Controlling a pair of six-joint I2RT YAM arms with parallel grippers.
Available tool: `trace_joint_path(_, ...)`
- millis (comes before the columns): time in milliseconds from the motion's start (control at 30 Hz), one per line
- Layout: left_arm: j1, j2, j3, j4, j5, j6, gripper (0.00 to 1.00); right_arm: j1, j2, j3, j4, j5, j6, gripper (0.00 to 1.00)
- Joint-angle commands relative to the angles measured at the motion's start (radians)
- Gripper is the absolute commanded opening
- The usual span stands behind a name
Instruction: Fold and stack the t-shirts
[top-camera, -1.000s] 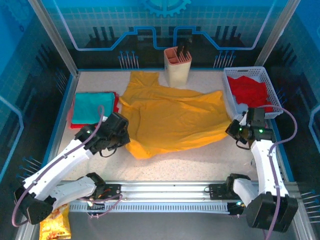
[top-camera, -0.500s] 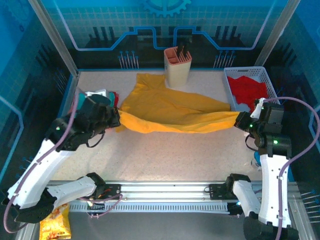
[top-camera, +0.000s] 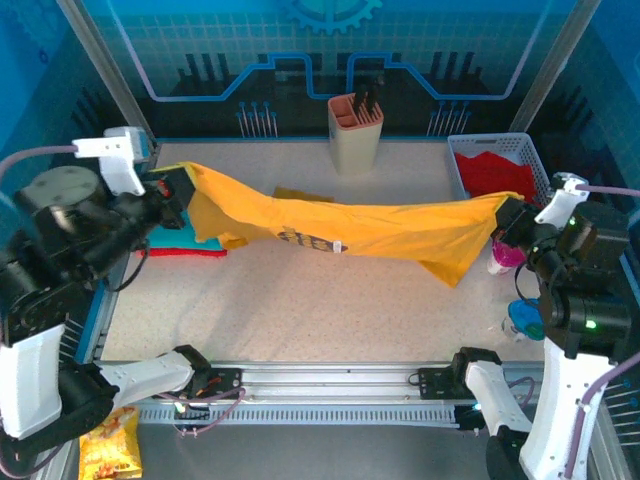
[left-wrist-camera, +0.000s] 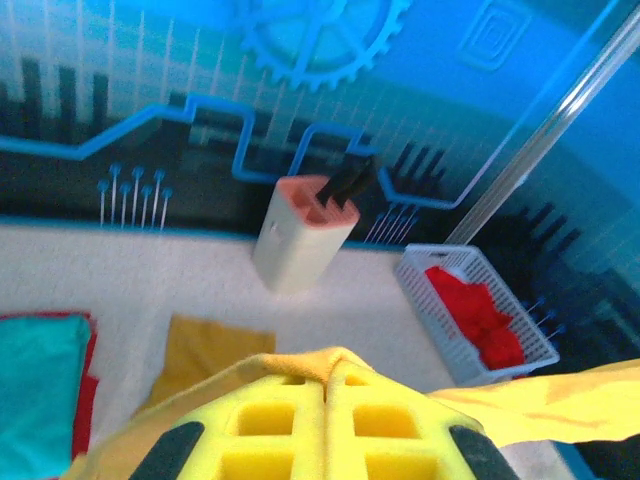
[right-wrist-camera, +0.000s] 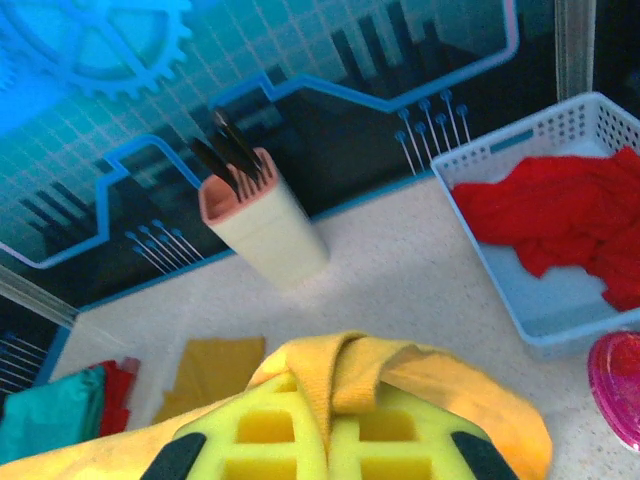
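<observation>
Left jaws and right jaws were each clamped shut on opposite ends of the yellow tee (top-camera: 380, 235), held stretched above the bench (top-camera: 300, 310). Teal tee (top-camera: 188, 238) lay folded at left.

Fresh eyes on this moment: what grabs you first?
The big mustard-yellow cloth t-shirt is stretched across the middle of the table between the left claw and the right claw, each shut on one end. Next come the crumpled red cloth in the white plastic basket at the far right, and the beige knife block at back centre.
</observation>
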Motion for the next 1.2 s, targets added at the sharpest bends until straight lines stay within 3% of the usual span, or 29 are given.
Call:
trace_joint_path(0,0.002,-0.010,0.067,0.074,0.042,0.100,0.00,-0.008,-0.021,0.072,-0.041,-0.035,0.031,0.00)
trace_joint_path(233,0.003,-0.006,0.110,0.175,0.121,0.136,0.00,0.009,-0.057,0.182,-0.031,-0.024,0.039,0.00)
trace_joint_path(533,0.003,0.133,0.364,0.171,0.143,0.187,0.00,0.027,-0.014,0.356,-0.034,0.004,0.088,0.00)
trace_joint_path(700,0.003,0.241,0.481,0.189,0.078,0.234,0.00,0.029,0.050,0.366,-0.056,0.015,0.126,0.00)
trace_joint_path(800,0.009,0.320,0.506,0.183,-0.018,0.290,0.00,0.028,0.099,0.317,-0.068,0.030,0.135,0.00)
trace_joint_path(867,0.098,0.368,0.483,0.166,0.040,0.253,0.00,0.028,0.141,0.266,-0.065,0.009,0.138,0.00)
trace_joint_path(967,0.292,0.384,0.344,0.202,0.262,0.120,0.00,0.029,0.161,0.132,0.026,-0.033,0.135,0.00)
trace_joint_path(1067,0.360,0.368,0.176,0.326,0.309,0.102,0.00,0.028,0.166,0.035,0.131,-0.035,0.118,0.00)
trace_joint_path(1167,0.437,0.408,0.183,0.345,0.413,0.053,0.00,0.027,0.207,0.014,0.179,-0.024,0.100,0.00)
